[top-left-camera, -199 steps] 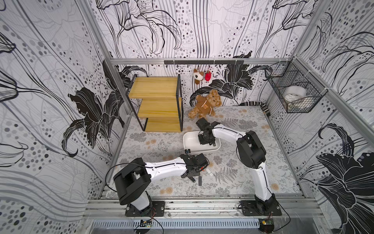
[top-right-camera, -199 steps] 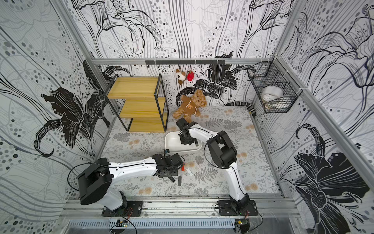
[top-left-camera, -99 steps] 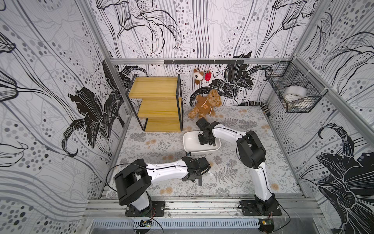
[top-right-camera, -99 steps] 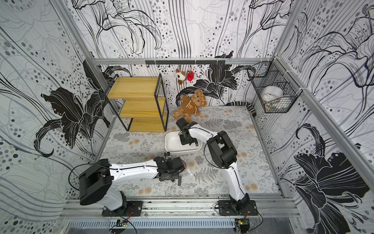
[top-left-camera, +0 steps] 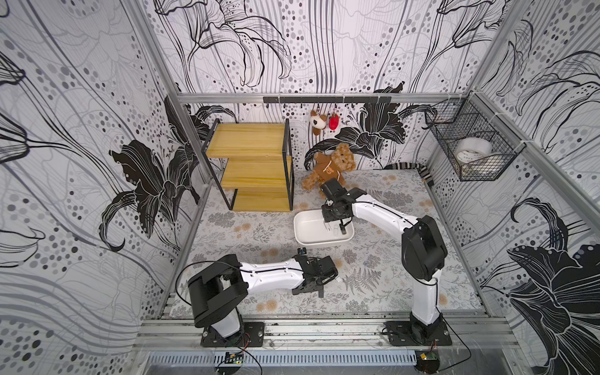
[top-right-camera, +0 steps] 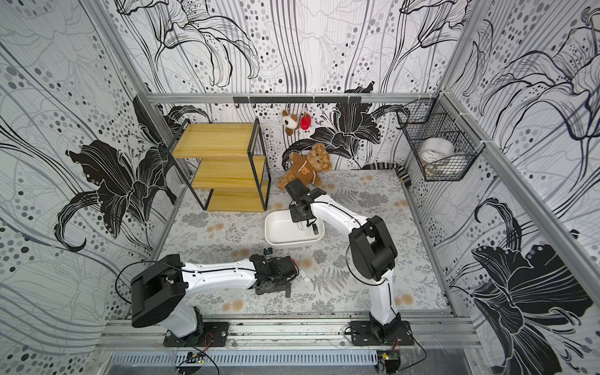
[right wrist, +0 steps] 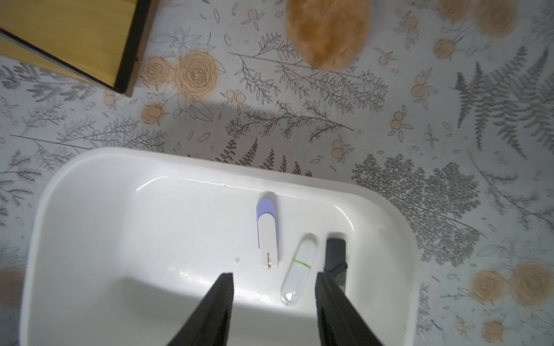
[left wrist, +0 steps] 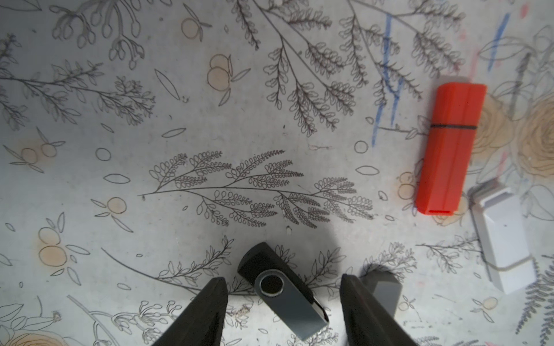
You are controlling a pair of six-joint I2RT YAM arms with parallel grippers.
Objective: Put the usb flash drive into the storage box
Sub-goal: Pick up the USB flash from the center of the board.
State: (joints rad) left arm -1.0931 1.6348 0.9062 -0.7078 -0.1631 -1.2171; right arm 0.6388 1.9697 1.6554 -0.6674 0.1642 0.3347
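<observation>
The storage box (top-left-camera: 306, 235), a shallow white tray, lies mid-table in both top views (top-right-camera: 279, 233). My right gripper (right wrist: 275, 275) hangs open over its right end (top-left-camera: 336, 224). Three usb flash drives lie inside: a white-and-purple one (right wrist: 267, 233), a white one with a green line (right wrist: 299, 269) and a dark one (right wrist: 335, 254). My left gripper (left wrist: 283, 280) is open low over the mat near the front (top-left-camera: 316, 287). A black swivel drive with a grey clip (left wrist: 281, 296) lies between its fingers, untouched. A red drive (left wrist: 449, 149) and a white drive (left wrist: 503, 239) lie beside it.
A wooden shelf with a black frame (top-left-camera: 256, 165) stands at the back left. A brown teddy bear (top-left-camera: 331, 167) sits just behind the box. A black wire basket (top-left-camera: 470, 149) with a tape roll hangs on the right wall. A small grey object (left wrist: 383, 287) lies by my left gripper's right finger.
My right gripper's jaws have opened over the box. My left gripper has shifted a little toward the front edge, over the black swivel drive.
</observation>
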